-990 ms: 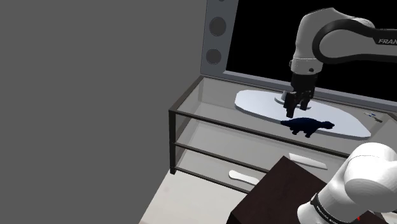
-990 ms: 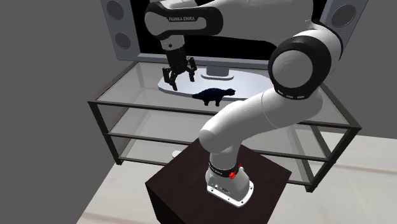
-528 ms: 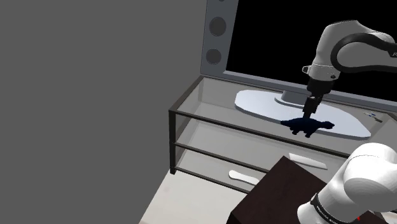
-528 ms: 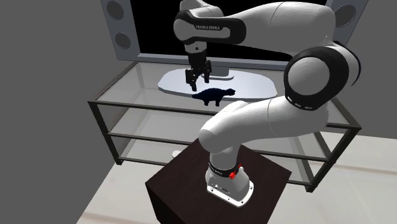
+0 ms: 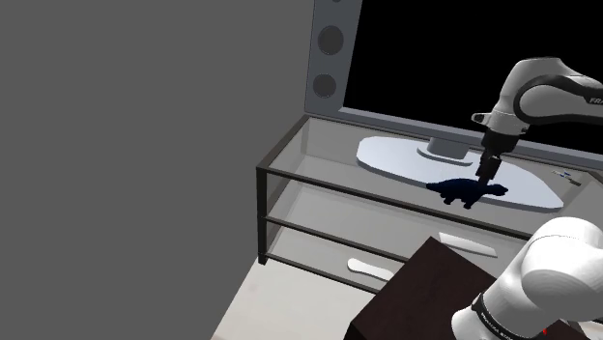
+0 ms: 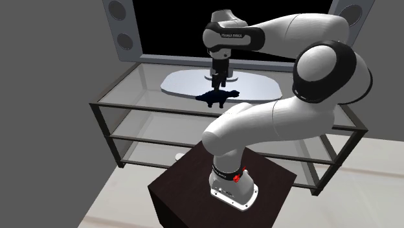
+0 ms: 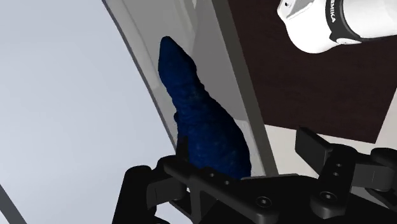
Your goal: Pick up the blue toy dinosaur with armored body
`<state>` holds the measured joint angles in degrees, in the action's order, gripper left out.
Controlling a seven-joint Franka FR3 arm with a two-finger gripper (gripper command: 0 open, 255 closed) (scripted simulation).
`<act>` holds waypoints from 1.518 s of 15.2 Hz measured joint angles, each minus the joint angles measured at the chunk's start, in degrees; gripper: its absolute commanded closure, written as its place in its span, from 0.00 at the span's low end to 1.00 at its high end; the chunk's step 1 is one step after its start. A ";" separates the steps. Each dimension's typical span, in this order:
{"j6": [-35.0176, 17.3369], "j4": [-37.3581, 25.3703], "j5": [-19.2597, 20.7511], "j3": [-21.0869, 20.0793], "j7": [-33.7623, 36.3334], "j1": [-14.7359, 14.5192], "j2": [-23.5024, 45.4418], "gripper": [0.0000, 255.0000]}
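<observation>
**Gripper poised over the dinosaur, descent not yet made**

The step in hand looks like the final approach before the grasp. The gripper hangs just above the blue toy dinosaur, pointing down at it, and is not yet touching it. The second exterior view shows the same thing, with the gripper directly over the middle of the dinosaur.

In the wrist view the black fingers of the gripper stand apart with nothing clasped, so it is open and empty. The dinosaur lies beneath it. The thick, pebbled body sits between the fingers' line and the narrower end stretches away from the gripper.

The toy stands on the top glass shelf of a dark-framed television stand. It is at the near edge of the pale oval television base, which spreads out beyond and to one side of the gripper. Whether the toy's feet rest on the base's rim or on bare glass I cannot tell.

The next move seems to call for a straight lowering until the fingers bracket the widest part of the body, then a close across its flanks. The fingers should stay off the tapering end, where the grip would probably slip. They should also stop short of the glass and the base rim, since both lie right under the toy. Only after a firm close would a lift make sense.
</observation>
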<state>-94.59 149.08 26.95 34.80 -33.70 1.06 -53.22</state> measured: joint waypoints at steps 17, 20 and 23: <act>-7.37 3.60 4.84 7.82 -5.30 -0.13 1.99 1.00; -7.39 3.62 4.87 7.80 -5.27 -0.10 1.95 1.00; -6.44 2.92 4.36 7.28 -5.33 -0.26 1.80 1.00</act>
<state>-101.03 152.00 31.31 42.07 -39.03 0.80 -51.42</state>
